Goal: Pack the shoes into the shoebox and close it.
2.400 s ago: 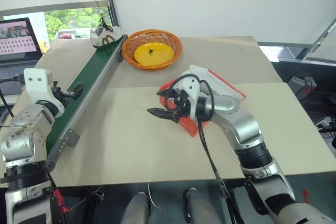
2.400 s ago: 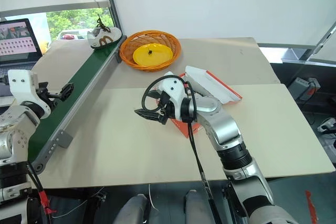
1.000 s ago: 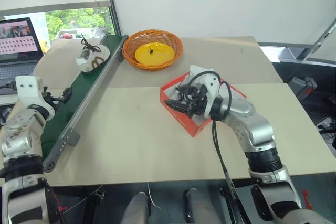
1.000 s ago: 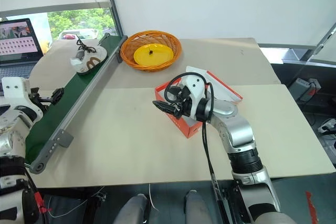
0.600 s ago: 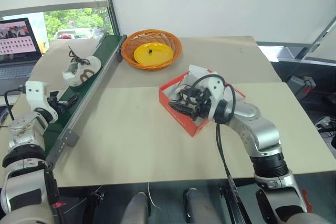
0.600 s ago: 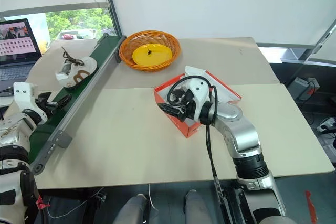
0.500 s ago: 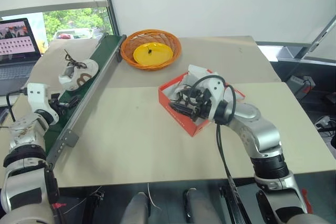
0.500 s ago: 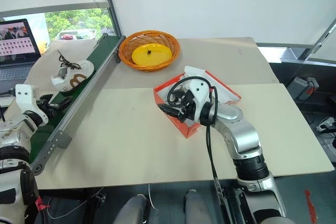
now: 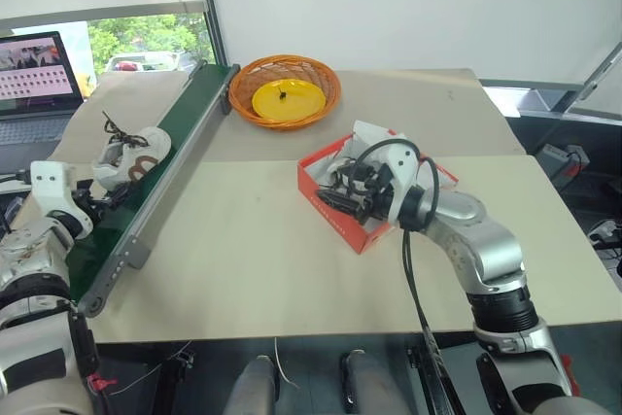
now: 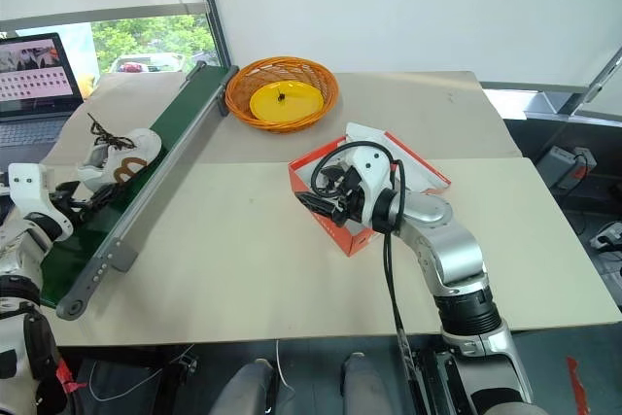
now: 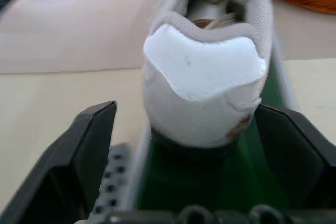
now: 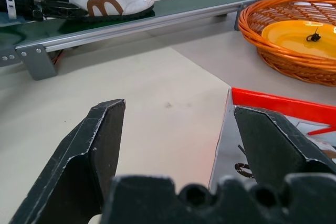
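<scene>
Shoe [image 11: 206, 82] heel-first on green belt [image 11: 210, 182], between fingers [image 11: 73, 161].

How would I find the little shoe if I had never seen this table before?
Look for the long green belt running along the left side of the table, its far end beside the round orange basket. About halfway along the belt sits the shoe, just ahead of the left gripper. It is white with a brown curvy mark on its side and dark laces sticking up.

L end effector [image 11: 189, 129] & R end effector [image 12: 178, 129]: jaws apart.
</scene>
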Controlling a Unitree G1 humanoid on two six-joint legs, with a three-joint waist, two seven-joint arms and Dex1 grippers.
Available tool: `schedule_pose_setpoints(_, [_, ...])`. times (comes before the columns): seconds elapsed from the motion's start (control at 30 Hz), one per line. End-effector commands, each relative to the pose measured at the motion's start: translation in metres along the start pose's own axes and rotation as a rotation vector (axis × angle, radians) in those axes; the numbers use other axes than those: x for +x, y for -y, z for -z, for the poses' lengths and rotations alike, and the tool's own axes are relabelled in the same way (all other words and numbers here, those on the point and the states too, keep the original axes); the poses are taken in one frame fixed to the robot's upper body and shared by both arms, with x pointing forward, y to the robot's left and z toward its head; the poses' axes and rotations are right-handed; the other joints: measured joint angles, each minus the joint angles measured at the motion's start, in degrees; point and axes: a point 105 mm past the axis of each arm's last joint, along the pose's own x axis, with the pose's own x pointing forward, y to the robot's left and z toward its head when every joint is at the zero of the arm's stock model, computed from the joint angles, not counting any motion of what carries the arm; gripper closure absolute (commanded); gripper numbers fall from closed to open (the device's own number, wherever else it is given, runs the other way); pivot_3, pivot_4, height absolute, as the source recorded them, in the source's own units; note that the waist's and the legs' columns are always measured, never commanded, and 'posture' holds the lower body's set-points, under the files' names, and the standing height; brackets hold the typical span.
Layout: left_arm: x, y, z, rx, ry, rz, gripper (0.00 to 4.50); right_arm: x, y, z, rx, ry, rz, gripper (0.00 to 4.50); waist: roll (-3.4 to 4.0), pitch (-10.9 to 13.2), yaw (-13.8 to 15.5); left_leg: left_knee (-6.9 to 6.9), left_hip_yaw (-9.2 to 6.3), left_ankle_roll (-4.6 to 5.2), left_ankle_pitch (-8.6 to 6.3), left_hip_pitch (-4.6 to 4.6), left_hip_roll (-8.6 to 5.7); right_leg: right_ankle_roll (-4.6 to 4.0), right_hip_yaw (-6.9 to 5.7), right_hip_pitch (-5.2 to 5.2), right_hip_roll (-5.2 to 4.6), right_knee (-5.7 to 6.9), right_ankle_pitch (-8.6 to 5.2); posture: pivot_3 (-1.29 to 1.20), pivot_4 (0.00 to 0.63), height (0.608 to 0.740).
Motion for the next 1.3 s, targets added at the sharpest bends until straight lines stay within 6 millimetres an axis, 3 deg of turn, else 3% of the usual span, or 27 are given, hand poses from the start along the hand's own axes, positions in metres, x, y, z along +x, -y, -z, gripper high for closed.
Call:
schedule_pose_setpoints(0.03, [0.005,0.016,-0.012,0.008,0.047,0.085,1.64,-0.001,0.002,-0.017,-0.046,0.045,0.000,0.58,0.00,0.0,0.1,0.00,0.00,0.00,0.00,0.00,0.00,0.00,0.00,0.00,0.00,0.01,0.00,0.00,0.150,0.740])
schedule_pose_setpoints(0.07, [0.006,0.019,-0.013,0.000,0.056,0.097,2.07,-0.001,0.002,-0.017,-0.048,0.045,-0.001,0.58,0.00,0.0,0.2,0.00,-0.05,0.00,0.00,0.00,0.00,0.00,-0.02,0.01,0.00,0.02,0.00,0.00,0.150,0.740])
schedule_pose_setpoints(0.17, [0.008,0.025,-0.016,-0.005,0.067,0.119,2.56,-0.001,0.002,-0.017,-0.050,0.043,-0.001,0.58,-0.01,0.0,0.4,0.02,-0.05,0.00,0.00,-0.01,-0.01,0.00,-0.02,0.04,-0.01,0.00,0.00,0.00,0.150,0.740])
schedule_pose_setpoints(0.37, [0.017,0.046,-0.031,0.016,0.092,0.176,2.84,-0.002,0.003,-0.018,-0.054,0.041,0.003,0.58,-0.02,0.0,0.5,0.03,-0.06,0.00,0.00,-0.02,-0.01,0.00,-0.02,0.03,0.00,-0.01,0.00,0.00,0.150,0.740])
schedule_pose_setpoints(0.53, [0.024,0.099,-0.067,0.026,0.193,0.302,2.84,-0.001,0.004,-0.023,-0.009,0.079,0.009,0.58,-0.04,0.0,0.1,0.02,-0.06,0.00,0.00,-0.07,0.00,0.00,-0.01,-0.02,0.00,0.00,0.00,0.00,0.150,0.740])
schedule_pose_setpoints(0.63, [0.023,0.136,-0.086,0.016,0.256,0.372,2.84,-0.002,0.012,-0.038,0.162,0.182,0.036,0.58,-0.05,0.0,-0.2,0.02,-0.06,0.00,0.00,-0.09,0.00,-0.01,0.01,-0.03,-0.01,-0.02,0.01,0.00,0.150,0.740])
schedule_pose_setpoints(0.7, [0.022,0.172,-0.100,-0.004,0.305,0.439,2.84,-0.003,0.025,-0.050,0.347,0.283,0.076,0.58,-0.05,0.0,-0.4,0.02,-0.06,0.00,0.00,-0.09,0.00,-0.01,0.03,-0.04,-0.01,-0.01,0.01,0.00,0.150,0.740])
schedule_pose_setpoints(0.8, [0.018,0.208,-0.114,-0.009,0.351,0.508,2.84,-0.003,0.035,-0.056,0.522,0.355,0.114,0.58,-0.05,0.0,-0.3,0.01,-0.07,0.00,0.00,-0.06,0.01,-0.03,0.07,-0.03,-0.01,0.00,0.02,0.00,0.150,0.740])
schedule_pose_setpoints(1.03, [0.000,0.281,-0.139,-0.071,0.421,0.670,2.84,0.002,0.042,-0.066,0.636,0.407,0.161,0.58,-0.04,0.0,-0.4,-0.02,-0.01,0.00,0.00,-0.07,0.00,-0.03,0.12,-0.08,0.00,0.01,0.02,0.00,0.150,0.740])
schedule_pose_setpoints(1.17, [-0.013,0.310,-0.142,-0.108,0.417,0.763,2.84,0.001,0.048,-0.070,0.669,0.435,0.185,0.58,-0.04,0.0,-0.4,-0.01,0.00,0.00,0.00,-0.07,0.00,-0.03,0.12,-0.05,0.00,0.00,0.02,0.00,0.150,0.740])
schedule_pose_setpoints(1.3, [-0.014,0.317,-0.135,-0.088,0.389,0.797,2.84,-0.002,0.055,-0.070,0.693,0.455,0.199,0.58,0.01,0.0,-0.7,-0.02,0.03,0.01,0.00,-0.02,0.01,-0.03,0.15,-0.04,0.04,0.01,0.02,0.00,0.150,0.740])
